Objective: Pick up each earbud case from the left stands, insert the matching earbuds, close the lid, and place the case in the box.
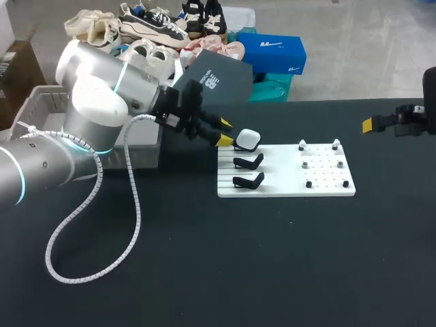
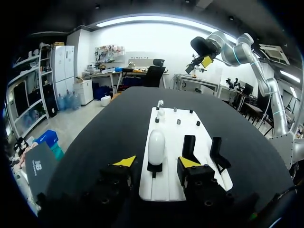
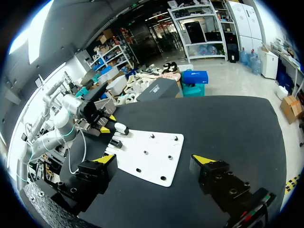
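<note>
The robot's bulky silver left arm (image 1: pixel 88 102), a coiled cable (image 1: pixel 129 204) looping beneath it, fills the left of the frame and stretches toward the centre. There the left gripper (image 1: pixel 225 132) is poised just beside a white earbud case (image 1: pixel 248 139). The case sits closed on the topmost of three black stands at the left end of a white board (image 1: pixel 286 189) on the black table (image 1: pixel 204 272); the two lower stands (image 1: pixel 248 162) are bare. Seen from that arm's wrist, the yellow-tipped fingers are about half open and closing, one to each side of the case's stand and touching nothing, with the case just ahead of them. On the right half of the board, two small earbuds (image 1: pixel 303 145) perch on pegs; both look white, and the other pegs are bare. The right gripper (image 3: pixel 154 160) hangs at the far right edge of the overhead frame, well apart from the board, its fingers wide apart and empty. A grey bin (image 1: pixel 41 99) at upper left, behind the left arm, is probably the box; its inside is hidden. By the look of it, work on this case has barely begun: it has yet to be gripped, lifted, loaded, shut and boxed. The two empty stands hint that other cases may already be dealt with, though nothing here confirms it.
</note>
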You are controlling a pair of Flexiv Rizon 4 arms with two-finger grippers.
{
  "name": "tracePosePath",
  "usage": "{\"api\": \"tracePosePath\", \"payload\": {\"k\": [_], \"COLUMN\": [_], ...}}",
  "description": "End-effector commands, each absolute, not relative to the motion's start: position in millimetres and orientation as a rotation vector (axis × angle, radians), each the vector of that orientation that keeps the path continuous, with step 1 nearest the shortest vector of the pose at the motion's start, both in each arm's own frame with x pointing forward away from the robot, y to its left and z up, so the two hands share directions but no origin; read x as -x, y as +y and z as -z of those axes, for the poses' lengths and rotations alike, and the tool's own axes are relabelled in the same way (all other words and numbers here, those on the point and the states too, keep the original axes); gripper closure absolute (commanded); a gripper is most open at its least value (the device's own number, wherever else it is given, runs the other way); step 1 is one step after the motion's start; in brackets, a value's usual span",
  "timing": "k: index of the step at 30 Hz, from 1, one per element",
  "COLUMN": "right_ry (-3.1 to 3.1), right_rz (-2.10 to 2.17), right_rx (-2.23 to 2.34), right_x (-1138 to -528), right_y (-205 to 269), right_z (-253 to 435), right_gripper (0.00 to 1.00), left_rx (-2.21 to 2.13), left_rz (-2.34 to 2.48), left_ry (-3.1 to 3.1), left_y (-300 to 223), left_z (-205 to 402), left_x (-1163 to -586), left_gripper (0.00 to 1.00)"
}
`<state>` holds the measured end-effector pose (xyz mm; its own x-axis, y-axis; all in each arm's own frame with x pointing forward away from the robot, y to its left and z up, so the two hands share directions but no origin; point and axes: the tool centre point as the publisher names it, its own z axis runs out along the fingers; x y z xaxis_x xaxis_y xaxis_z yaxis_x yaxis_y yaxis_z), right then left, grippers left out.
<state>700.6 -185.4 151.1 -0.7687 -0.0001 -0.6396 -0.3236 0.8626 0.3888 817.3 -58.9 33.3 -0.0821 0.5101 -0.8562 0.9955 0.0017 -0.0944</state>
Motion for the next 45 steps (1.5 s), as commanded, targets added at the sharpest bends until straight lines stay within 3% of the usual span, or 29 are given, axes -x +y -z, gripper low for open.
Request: {"api": "tracePosePath", "payload": {"k": [1,3,6,9,12,21,30,45], "right_ry": [2.373,2.373,2.373,2.373,2.373,2.373,2.373,2.373], "right_rz": [-0.649,-0.649,-0.649,-0.649,-0.649,-0.649,-0.649,-0.649], "right_rx": [0.237,0.237,0.237,0.237,0.237,0.237,0.237,0.237], "right_x": [-701.2,-701.2,-701.2,-701.2,-701.2,-701.2,-701.2,-701.2], "right_y": [-186.2,-186.2,-186.2,-186.2,-186.2,-186.2,-186.2,-186.2], "right_z": [-150.2,-150.2,-150.2,-150.2,-150.2,-150.2,-150.2,-150.2], "right_gripper": [0.0,0.0,0.0,0.0,0.0,0.0,0.0,0.0], "left_rx": [-1.557,-1.558,-1.563,-1.563,-1.561,-1.566,-1.562,-1.557], "left_rz": [0.987,0.988,0.991,0.994,0.996,0.993,0.989,0.998], "left_ry": [1.657,1.655,1.652,1.652,1.65,1.644,1.649,1.645], "left_y": [-61.6,-63.5,-66.7,-69.5,-72.5,-81.2,-86.3,-94.9], "left_z": [-31.9,-31.2,-29.4,-27.4,-26.2,-23.8,-19.1,-17.4], "left_x": [-812.1,-811.2,-810.5,-811.4,-812.3,-817.5,-823.0,-825.7], "left_gripper": [0.4,0.35,0.39,0.49,0.51,0.51,0.44,0.54]}}
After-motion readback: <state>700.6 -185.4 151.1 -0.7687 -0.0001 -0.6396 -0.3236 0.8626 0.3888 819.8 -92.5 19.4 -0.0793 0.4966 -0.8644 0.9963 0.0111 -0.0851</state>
